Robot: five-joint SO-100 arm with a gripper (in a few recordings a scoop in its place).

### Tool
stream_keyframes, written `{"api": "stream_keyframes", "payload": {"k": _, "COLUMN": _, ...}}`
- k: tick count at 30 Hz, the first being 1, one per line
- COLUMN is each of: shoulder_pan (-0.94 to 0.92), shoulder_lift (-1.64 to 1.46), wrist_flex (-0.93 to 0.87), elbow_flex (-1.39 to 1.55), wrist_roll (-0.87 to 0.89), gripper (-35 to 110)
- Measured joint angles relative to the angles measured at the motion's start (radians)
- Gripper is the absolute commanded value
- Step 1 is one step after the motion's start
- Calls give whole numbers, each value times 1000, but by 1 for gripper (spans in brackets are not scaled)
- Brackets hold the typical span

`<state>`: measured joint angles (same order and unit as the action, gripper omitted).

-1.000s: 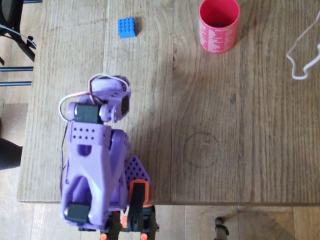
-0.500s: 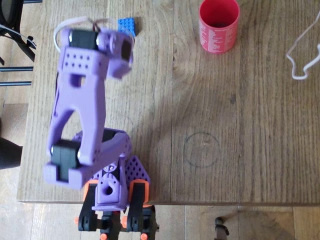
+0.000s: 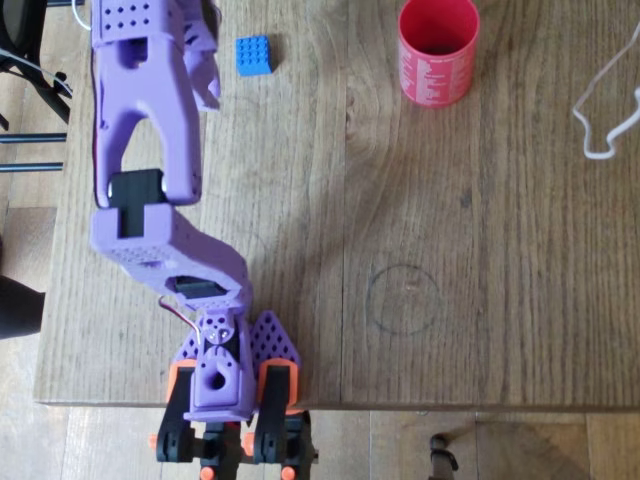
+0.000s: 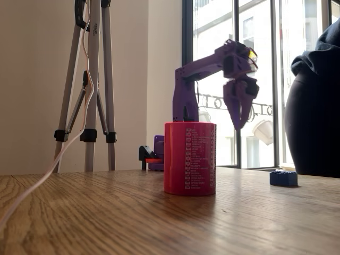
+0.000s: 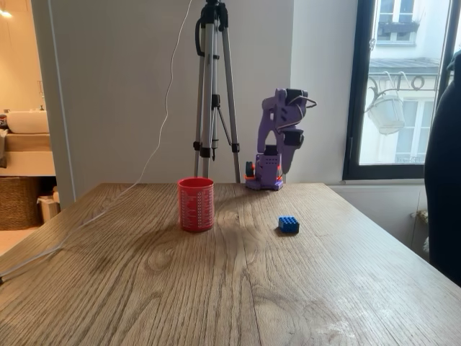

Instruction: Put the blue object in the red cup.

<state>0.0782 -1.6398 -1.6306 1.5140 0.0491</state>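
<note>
Fixed view beside the cup shows the gripper [image 4: 240, 119] raised high, pointing down, its 2 jaws shut and empty. From overhead it hangs just left of the brick [image 3: 253, 54], not touching it. So nothing is done yet: grasp, carry and drop all remain. The brick is small, bright blue, square, studded on top, flat on the table [image 3: 420, 250]. The cup [image 3: 437, 50] stands upright, well apart to its right.

Blue object [image 3: 253, 55] lies flat, well apart from upright red cup [image 3: 437, 52].
</note>
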Motion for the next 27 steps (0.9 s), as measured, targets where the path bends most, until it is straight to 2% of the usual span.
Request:
{"api": "stream_keyframes", "payload": {"k": 4, "shoulder_pan": 91, "shoulder_lift": 189, "wrist_flex": 115, "elbow_flex": -150, "wrist_roll": 21, "gripper": 1}}
{"api": "stream_keyframes", "payload": {"k": 9, "shoulder_pan": 97, "shoulder_lift": 238, "wrist_flex": 192, "elbow_flex": -187, "wrist_roll": 21, "gripper": 1}}
{"api": "stream_keyframes", "payload": {"k": 14, "shoulder_pan": 34, "shoulder_lift": 299, "wrist_flex": 480, "elbow_flex": -224, "wrist_roll": -94, "gripper": 1}}
{"api": "stream_keyframes", "payload": {"k": 16, "shoulder_pan": 12, "shoulder_lift": 316, "wrist_flex": 522, "elbow_flex": -256, "wrist_roll": -124, "gripper": 0}}
{"api": "stream_keyframes", "payload": {"k": 21, "shoulder_pan": -12, "shoulder_lift": 393, "wrist_flex": 480, "elbow_flex": -334, "wrist_roll": -147, "gripper": 0}}
{"api": "stream_keyframes", "payload": {"k": 27, "shoulder_pan": -41, "shoulder_lift": 568, "wrist_flex": 262, "elbow_flex": -522, "wrist_roll": -147, "gripper": 0}}
